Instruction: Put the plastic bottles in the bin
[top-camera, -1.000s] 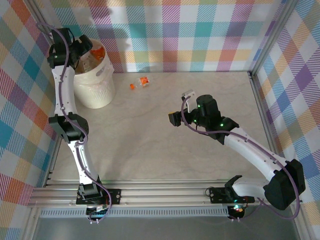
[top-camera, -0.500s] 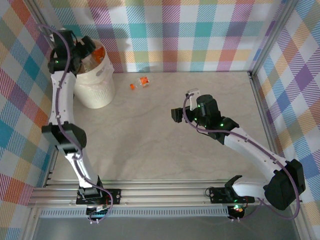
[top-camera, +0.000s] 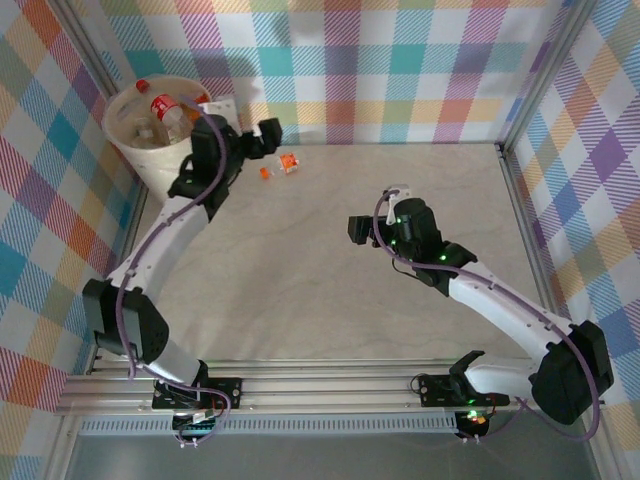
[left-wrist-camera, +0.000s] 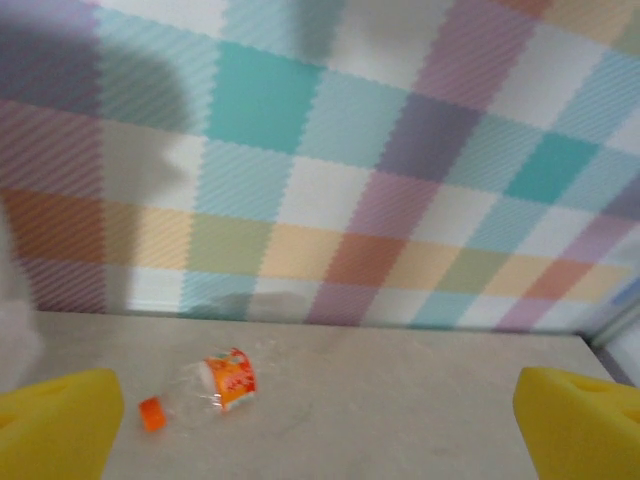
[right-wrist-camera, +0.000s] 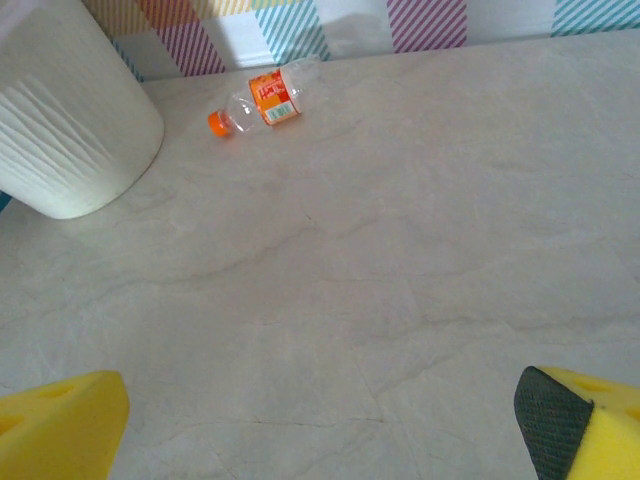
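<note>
Left wrist view — left gripper (left-wrist-camera: 320, 430), wide open and empty, faces the orange-capped clear plastic bottle (left-wrist-camera: 222, 384) lower left; next, reach and grip.

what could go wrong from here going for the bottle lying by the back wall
1. The orange-labelled bottle lies on its side near the back wall; the open left gripper may nudge it and roll it away, or scrape the wall.
2. The bin stands right beside the left arm, so carrying the bottle back might knock it.
</note>
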